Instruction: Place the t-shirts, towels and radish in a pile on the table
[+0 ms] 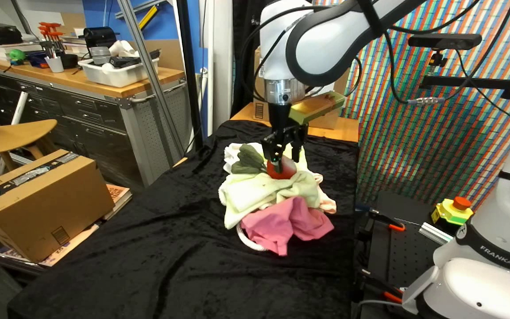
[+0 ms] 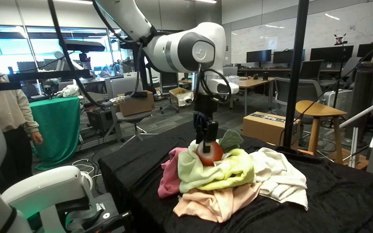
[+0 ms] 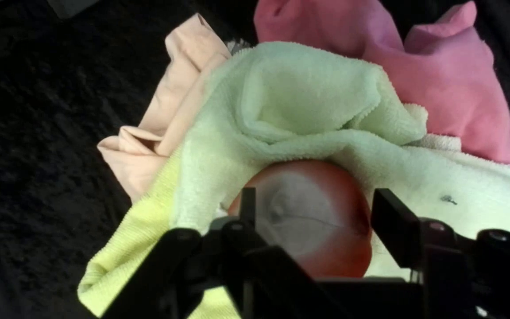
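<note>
Radish (image 3: 308, 217) sat on top, nestled against a fold of the pale green towel (image 3: 299, 102), with the heap of cloths (image 2: 219, 183) spread beneath it on the black-draped worktop (image 1: 157, 261)! And the claw (image 3: 314, 199) stood astride it, fingers (image 3: 390, 223) parted, no squeeze showing; whether either one brushed the red side, the views didn't tell. Release time, it seemed, and a good one called for even parting, a settling pause, then a slow, straight lift, clear of the leaves (image 2: 231, 139). Overhead, the arm (image 2: 173, 53) arched across, bent downward at its end, claw pointing straight down.
</note>
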`<state>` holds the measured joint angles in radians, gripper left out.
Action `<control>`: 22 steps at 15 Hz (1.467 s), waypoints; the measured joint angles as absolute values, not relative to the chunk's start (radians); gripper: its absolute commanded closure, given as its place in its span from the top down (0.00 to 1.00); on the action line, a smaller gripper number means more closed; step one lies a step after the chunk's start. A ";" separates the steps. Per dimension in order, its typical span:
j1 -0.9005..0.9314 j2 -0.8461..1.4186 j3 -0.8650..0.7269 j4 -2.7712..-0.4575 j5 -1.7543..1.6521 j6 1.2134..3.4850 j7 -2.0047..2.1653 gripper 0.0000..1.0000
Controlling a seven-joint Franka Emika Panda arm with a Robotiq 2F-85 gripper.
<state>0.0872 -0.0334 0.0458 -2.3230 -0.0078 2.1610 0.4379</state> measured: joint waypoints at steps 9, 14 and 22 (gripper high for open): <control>0.098 -0.413 0.069 -2.382 -0.002 1.819 0.196 1.00; 0.117 -0.651 0.079 -2.391 0.000 1.607 0.093 1.00; 0.128 -0.928 0.081 -2.497 0.001 1.687 0.063 1.00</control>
<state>0.1276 -0.9280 0.0812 -2.4970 0.0011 1.6867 0.0628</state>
